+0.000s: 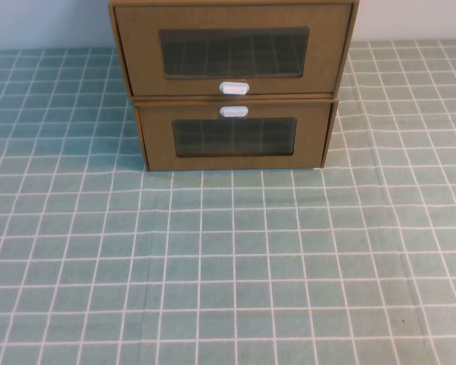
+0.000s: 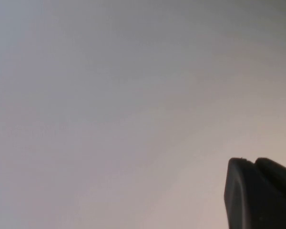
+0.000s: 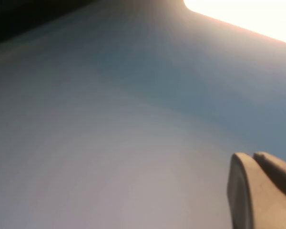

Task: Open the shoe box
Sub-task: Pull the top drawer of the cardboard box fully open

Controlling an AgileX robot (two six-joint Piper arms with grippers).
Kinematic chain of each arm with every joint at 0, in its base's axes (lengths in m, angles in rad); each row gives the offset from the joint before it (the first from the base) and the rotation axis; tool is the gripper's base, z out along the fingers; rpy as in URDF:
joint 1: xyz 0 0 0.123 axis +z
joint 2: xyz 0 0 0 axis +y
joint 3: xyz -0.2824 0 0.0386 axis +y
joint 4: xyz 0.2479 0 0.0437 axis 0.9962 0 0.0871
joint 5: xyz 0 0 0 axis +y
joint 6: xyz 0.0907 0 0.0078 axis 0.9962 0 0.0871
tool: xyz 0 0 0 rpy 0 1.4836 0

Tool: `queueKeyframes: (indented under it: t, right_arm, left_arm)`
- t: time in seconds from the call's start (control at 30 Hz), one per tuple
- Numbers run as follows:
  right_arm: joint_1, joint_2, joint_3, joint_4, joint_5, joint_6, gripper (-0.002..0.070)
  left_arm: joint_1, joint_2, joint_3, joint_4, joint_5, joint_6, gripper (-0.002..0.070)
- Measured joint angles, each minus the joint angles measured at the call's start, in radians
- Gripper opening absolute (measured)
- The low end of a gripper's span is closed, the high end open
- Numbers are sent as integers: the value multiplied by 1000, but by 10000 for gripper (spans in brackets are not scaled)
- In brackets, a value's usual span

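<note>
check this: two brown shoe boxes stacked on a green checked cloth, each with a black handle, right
No: the handles are white, not black, as the high view shows. The two stacked brown shoe boxes on the green checked cloth are right. Left claw and right claw show only in their wrist views.

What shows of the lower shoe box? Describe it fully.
The lower shoe box is brown cardboard, with a dark front window and a white oval handle above it. It sits closed on the green checked tablecloth, the upper box stacked on it. The left gripper and right gripper, both shut, are outside the high view.
</note>
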Motion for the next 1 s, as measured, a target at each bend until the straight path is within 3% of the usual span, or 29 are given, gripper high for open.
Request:
queueKeyframes:
  t: [0.17, 0.3, 0.47, 0.73, 0.83, 1.0]
  right_arm:
    - [0, 0, -210, -36, 94, 67, -13]
    - [0, 3, -449, -45, 283, 69, -13]
    - [0, 141, -762, -52, 689, 62, -13]
    - [0, 532, -1036, -56, 1262, 54, -13]
    - [0, 666, -1049, -67, 1370, 51, -13]
    - [0, 836, -1049, -47, 1409, 28, -13]
  left_arm:
    - [0, 0, -175, 53, 61, -66, -3]
    - [0, 20, -376, 81, 222, 1, -3]
    - [0, 198, -625, 94, 442, 108, -4]
    - [-8, 629, -954, 98, 867, 147, -4]
    - [-59, 777, -990, 98, 833, 156, -4]
    - [-153, 940, -994, 98, 620, 177, -4]
